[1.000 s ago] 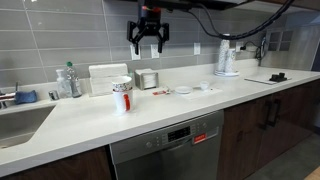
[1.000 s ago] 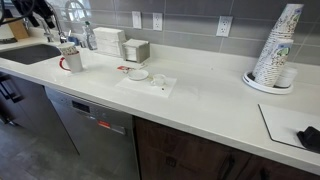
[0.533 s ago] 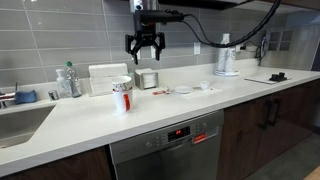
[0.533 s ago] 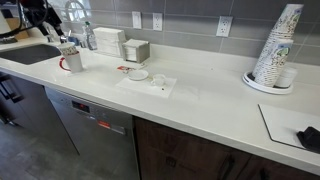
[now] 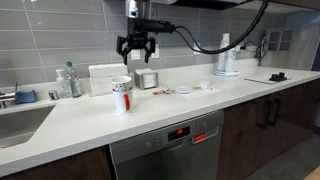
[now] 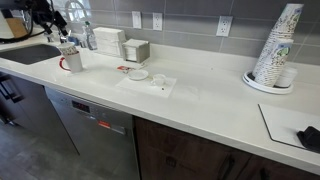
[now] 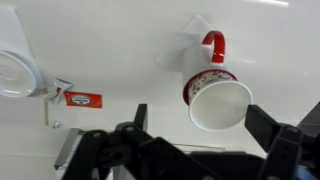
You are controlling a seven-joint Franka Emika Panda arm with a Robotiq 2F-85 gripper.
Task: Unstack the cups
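Wrist view: the tool [image 7: 201, 113] hangs above the counter [image 7: 110, 50] with its two dark fingers [image 7: 138, 112] spread wide apart and gripping nothing. Between and below them stands the task item, a white cup [image 7: 221, 104] nested inside a red-handled mug [image 7: 210, 47], the white cup leaning slightly out of the mug. The pair stands upright on the counter, not touched by the tool. A red packet [image 7: 83, 98] lies on the counter well to one side. In an exterior view, the dishwasher [image 5: 168, 148] front is nearest, under the counter edge; the mug sits further back on the counter, and the tool is suspended high above it, just in front of the tiled wall [image 5: 60, 35]. In an exterior view, a tall stack of paper cups [image 6: 275, 45] stands at the far end of the counter, well apart from the mug.
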